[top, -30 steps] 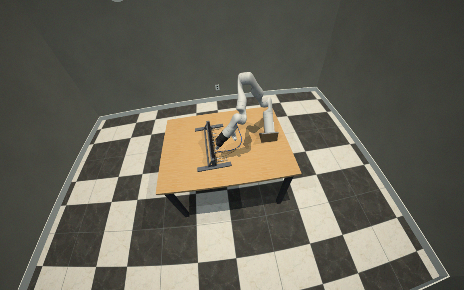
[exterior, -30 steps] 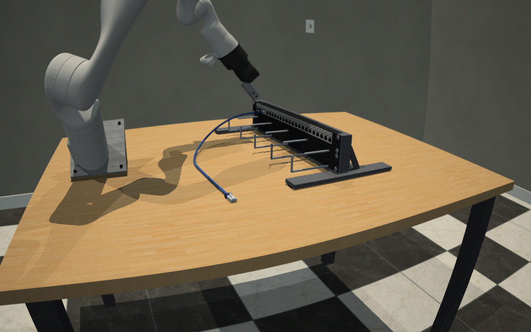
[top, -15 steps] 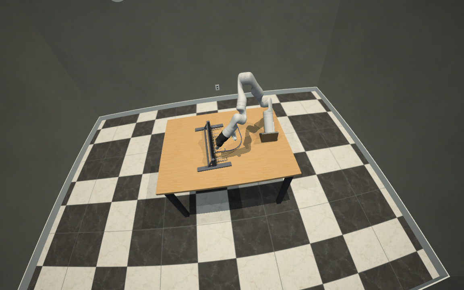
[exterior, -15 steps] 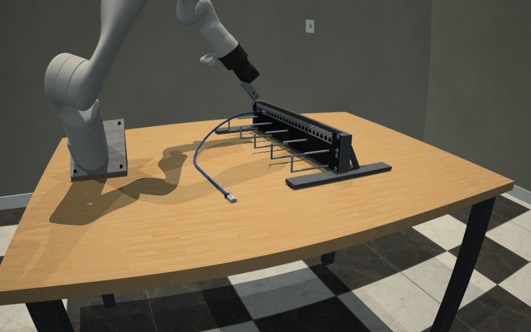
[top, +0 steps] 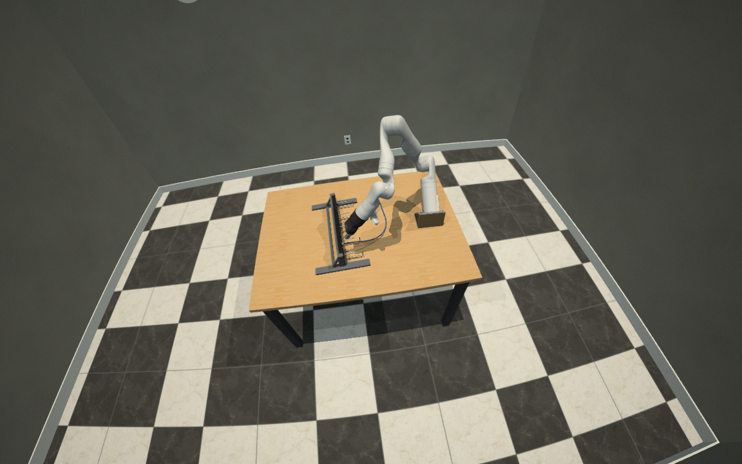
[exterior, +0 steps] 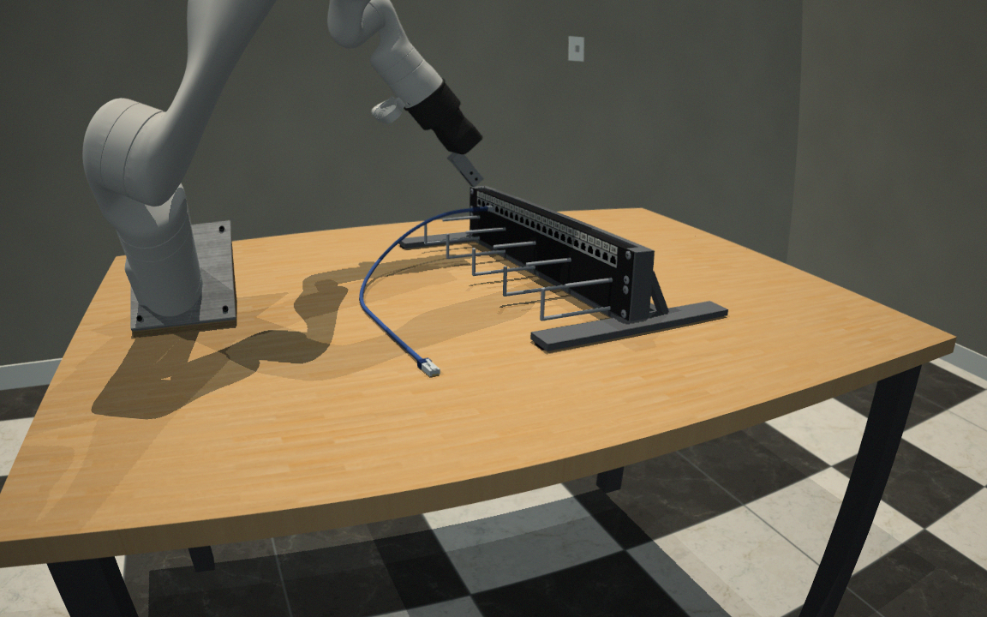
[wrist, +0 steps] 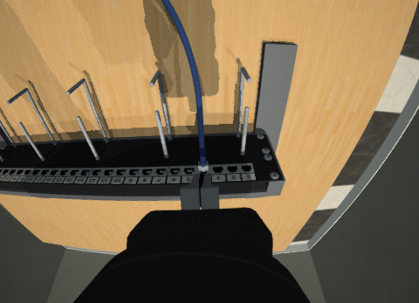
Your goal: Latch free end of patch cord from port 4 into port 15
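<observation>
The table [exterior: 635, 429] is light wood with a smooth, slightly shiny top. The rack [exterior: 639, 272] looks like matt dark metal. The arm [exterior: 136, 153] is smooth, white plastic, and the cord [exterior: 374, 268] is blue.
</observation>
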`<state>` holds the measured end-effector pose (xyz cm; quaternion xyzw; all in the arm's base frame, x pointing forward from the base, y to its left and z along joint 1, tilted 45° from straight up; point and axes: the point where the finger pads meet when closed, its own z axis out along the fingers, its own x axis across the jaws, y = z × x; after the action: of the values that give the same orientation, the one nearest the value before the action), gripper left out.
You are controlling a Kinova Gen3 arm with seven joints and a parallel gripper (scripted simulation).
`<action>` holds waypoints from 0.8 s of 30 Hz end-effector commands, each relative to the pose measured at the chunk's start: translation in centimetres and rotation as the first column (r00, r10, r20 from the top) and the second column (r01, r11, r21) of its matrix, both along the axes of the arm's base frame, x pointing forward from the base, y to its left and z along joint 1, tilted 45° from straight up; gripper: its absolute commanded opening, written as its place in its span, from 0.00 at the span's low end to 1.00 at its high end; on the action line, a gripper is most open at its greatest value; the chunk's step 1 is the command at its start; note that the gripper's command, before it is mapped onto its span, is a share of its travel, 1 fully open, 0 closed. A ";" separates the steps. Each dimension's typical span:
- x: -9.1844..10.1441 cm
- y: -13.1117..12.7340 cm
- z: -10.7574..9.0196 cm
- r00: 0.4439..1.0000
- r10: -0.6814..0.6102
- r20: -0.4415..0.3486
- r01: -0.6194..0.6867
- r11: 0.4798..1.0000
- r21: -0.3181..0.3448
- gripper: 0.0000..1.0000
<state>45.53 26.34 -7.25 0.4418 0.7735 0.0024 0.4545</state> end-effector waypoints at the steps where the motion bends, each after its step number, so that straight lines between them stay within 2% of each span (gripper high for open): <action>1: -0.2 0.3 0.2 1.000 0.002 0.001 -0.002 1.000 0.002 0.00; 6: -0.9 0.7 0.9 1.000 0.002 0.001 -0.002 1.000 0.002 0.00; 19: -8.0 4.6 6.7 1.000 0.002 0.001 -0.002 1.000 0.002 0.00; 24: -9.1 5.2 7.6 1.000 0.002 0.001 -0.002 1.000 0.002 0.00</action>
<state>36.97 30.61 -0.39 0.4426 0.7721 -0.0047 0.4561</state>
